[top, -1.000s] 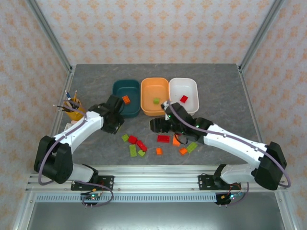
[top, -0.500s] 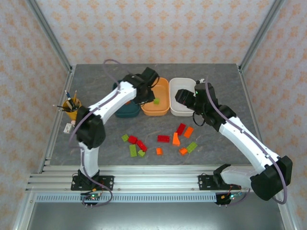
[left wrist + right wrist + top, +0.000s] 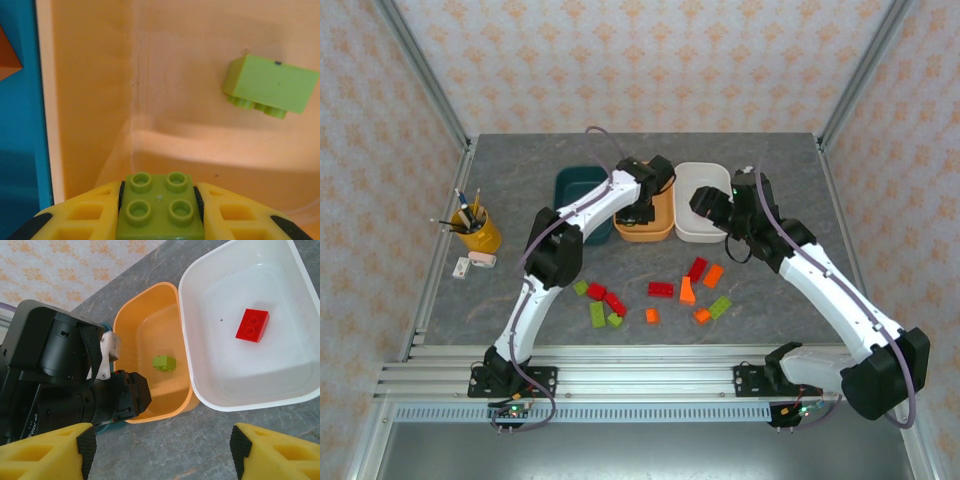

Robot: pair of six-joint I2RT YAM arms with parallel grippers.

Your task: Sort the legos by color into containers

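Left claw: our left gripper (image 3: pixel 160 216) was clamped on a held lime brick (image 3: pixel 160 206), a 2x2 with its studs toward the camera, pinched between the yellow fingers (image 3: pixel 80 217).
Left claw position: we had it above the orange tub (image 3: pixel 638 233), the middle tub of the row.
Orange tub contents: one loose lime brick (image 3: pixel 270 86) lay on the floor, at 1 o'clock from the held one in the left wrist view and well apart from it.
Right claw: our right gripper (image 3: pixel 160 455) stood wide apart with nothing between its fingers (image 3: pixel 50 452).
Right claw position: above the grey table (image 3: pixel 770 160), near the near rims of the orange and white tubs.
White tub (image 3: pixel 260 397): at 3 o'clock of the orange tub, touching it or nearly so. One red brick (image 3: pixel 252 325) lay flat inside.
Teal tub (image 3: pixel 575 185): at 9 o'clock of the orange tub. We saw the corner of an orange brick (image 3: pixel 7 52) in it from the left wrist.
Loose bricks (image 3: pixel 660 289): a red, orange and lime mix scattered on the table at 6 o'clock of the tubs.
Other: pencil cup (image 3: pixel 480 235) and a small white block (image 3: pixel 475 264) sat at 9 o'clock, well apart from the tubs.
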